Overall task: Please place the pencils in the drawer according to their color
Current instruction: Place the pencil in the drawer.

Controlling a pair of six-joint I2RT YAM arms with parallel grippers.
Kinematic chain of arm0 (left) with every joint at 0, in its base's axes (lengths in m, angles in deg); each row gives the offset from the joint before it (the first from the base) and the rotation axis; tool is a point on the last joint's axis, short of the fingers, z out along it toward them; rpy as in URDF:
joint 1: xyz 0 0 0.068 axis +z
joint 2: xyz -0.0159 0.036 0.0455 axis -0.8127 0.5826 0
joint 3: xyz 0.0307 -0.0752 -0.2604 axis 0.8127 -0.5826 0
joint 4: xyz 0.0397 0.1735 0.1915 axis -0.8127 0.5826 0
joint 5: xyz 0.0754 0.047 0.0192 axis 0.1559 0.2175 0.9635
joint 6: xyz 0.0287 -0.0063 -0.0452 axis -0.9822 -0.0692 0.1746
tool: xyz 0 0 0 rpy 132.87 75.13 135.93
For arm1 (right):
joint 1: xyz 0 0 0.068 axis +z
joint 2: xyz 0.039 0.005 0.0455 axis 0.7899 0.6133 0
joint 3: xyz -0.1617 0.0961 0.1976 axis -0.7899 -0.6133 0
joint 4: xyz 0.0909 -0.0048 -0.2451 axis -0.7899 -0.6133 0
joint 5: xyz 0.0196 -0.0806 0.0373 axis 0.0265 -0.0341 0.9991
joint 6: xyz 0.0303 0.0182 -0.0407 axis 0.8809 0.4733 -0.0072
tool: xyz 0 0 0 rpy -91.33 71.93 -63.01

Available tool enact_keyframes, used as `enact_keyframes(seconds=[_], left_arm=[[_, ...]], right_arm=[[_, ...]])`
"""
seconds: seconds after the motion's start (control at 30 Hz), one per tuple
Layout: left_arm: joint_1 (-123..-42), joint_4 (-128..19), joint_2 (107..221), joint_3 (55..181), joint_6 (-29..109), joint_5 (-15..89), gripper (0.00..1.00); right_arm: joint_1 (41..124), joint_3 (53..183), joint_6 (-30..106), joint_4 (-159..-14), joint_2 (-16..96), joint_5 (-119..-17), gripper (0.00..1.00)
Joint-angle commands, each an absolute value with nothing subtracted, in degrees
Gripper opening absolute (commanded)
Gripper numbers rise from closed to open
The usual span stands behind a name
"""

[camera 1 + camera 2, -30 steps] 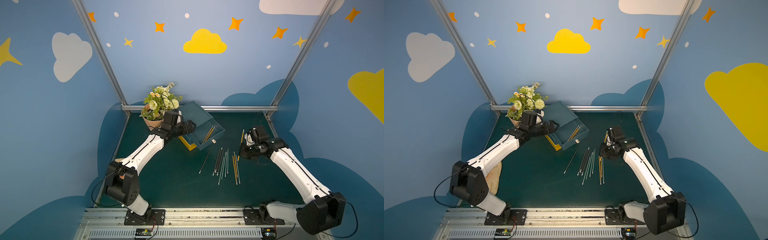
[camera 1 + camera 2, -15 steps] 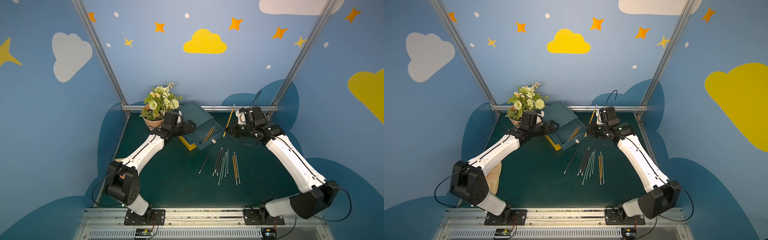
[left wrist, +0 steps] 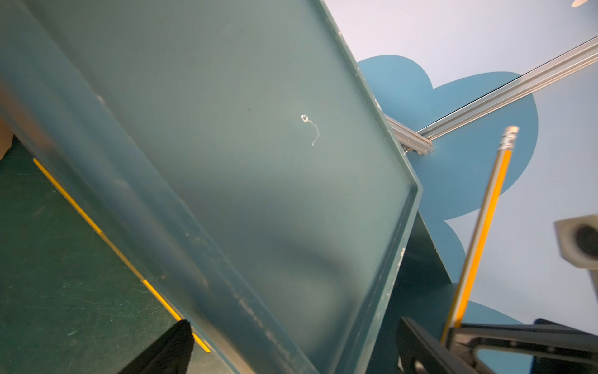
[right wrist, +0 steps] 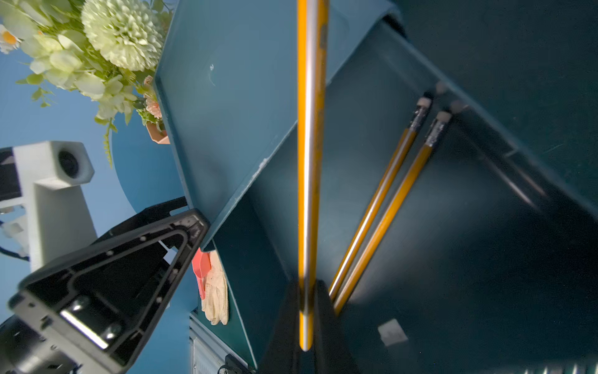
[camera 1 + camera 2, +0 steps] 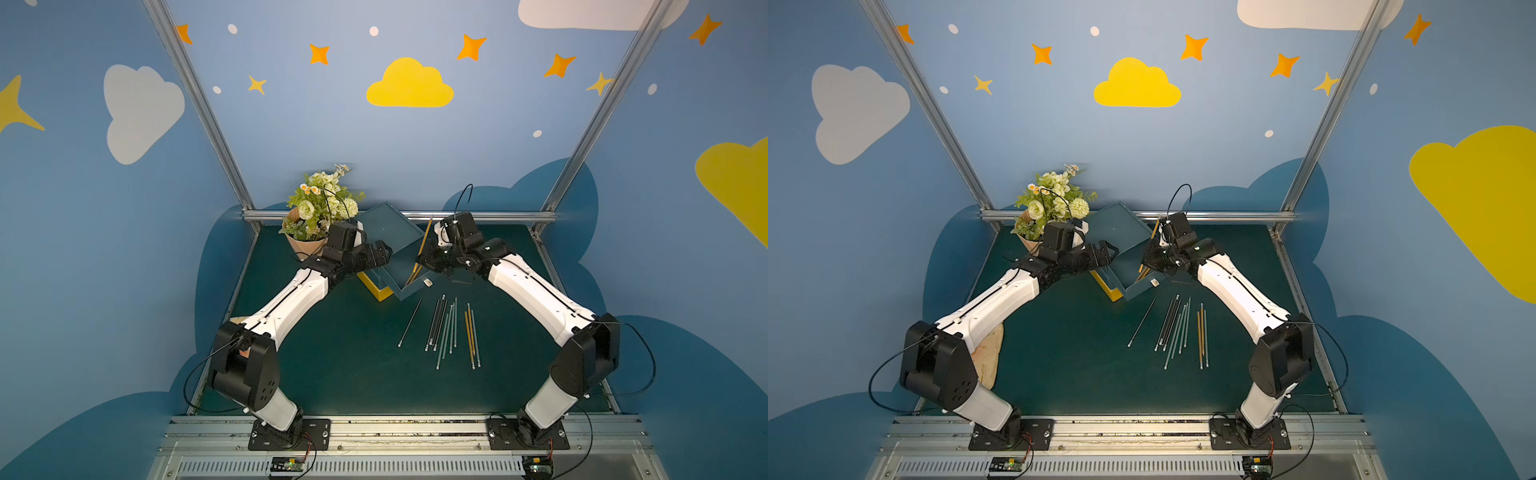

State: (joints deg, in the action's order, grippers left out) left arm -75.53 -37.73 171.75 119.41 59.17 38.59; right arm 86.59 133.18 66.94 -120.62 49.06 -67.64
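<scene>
My right gripper [image 5: 420,262] [image 4: 305,307] is shut on a yellow pencil [image 4: 309,162] [image 5: 425,239], which slants over the open teal drawer [image 5: 400,291] with its eraser end up and towards the back wall. Two yellow pencils [image 4: 382,200] lie inside that drawer. On the mat in front lie a lone black pencil [image 5: 409,322], a bunch of black and grey-green pencils [image 5: 442,326] and yellow ones [image 5: 469,332]. My left gripper [image 5: 383,254] [image 3: 293,320] is open, its jaws astride the near corner of the teal cabinet top [image 3: 259,145].
A flower pot [image 5: 318,208] stands just behind my left wrist, close to the cabinet. A yellow lower drawer [image 5: 376,289] sticks out beneath the teal one. A pale glove [image 5: 988,353] lies at the left edge of the mat. Metal frame posts stand at the back corners.
My right arm has lifted the yellow pencil from the right side of the mat and carried it left and back over the open drawer. The left arm has stayed put.
</scene>
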Motion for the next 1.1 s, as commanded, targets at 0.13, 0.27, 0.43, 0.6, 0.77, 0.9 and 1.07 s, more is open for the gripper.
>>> enact_keyframes(seconds=[0.13, 0.27, 0.43, 0.6, 0.77, 0.9, 1.07], left_arm=[[-75.7, -38.2, 172.0, 121.0, 58.7, 38.4, 1.0], [-75.6, -38.3, 171.8, 120.7, 58.6, 38.5, 1.0], [-75.6, -38.6, 171.9, 120.5, 58.9, 38.4, 1.0], [-75.6, -38.7, 171.9, 120.3, 58.9, 38.3, 1.0], [-75.6, -38.7, 171.9, 120.3, 59.0, 38.3, 1.0], [-75.7, -38.8, 171.7, 120.3, 59.1, 38.2, 1.0], [-75.6, -38.7, 171.5, 120.2, 59.0, 38.1, 1.0]], right_arm=[[89.7, 134.6, 68.8, -118.9, 50.9, -67.6, 0.0], [90.7, 134.1, 69.2, -119.1, 51.1, -67.3, 0.0], [91.2, 133.2, 69.6, -119.1, 50.4, -67.1, 0.11], [91.3, 133.5, 69.6, -119.3, 49.3, -67.2, 0.28], [91.1, 133.8, 68.9, -119.8, 47.7, -67.6, 0.31], [90.5, 133.7, 67.6, -121.1, 44.5, -68.3, 0.32], [89.5, 129.1, 63.6, -123.8, 37.3, -71.3, 0.35]])
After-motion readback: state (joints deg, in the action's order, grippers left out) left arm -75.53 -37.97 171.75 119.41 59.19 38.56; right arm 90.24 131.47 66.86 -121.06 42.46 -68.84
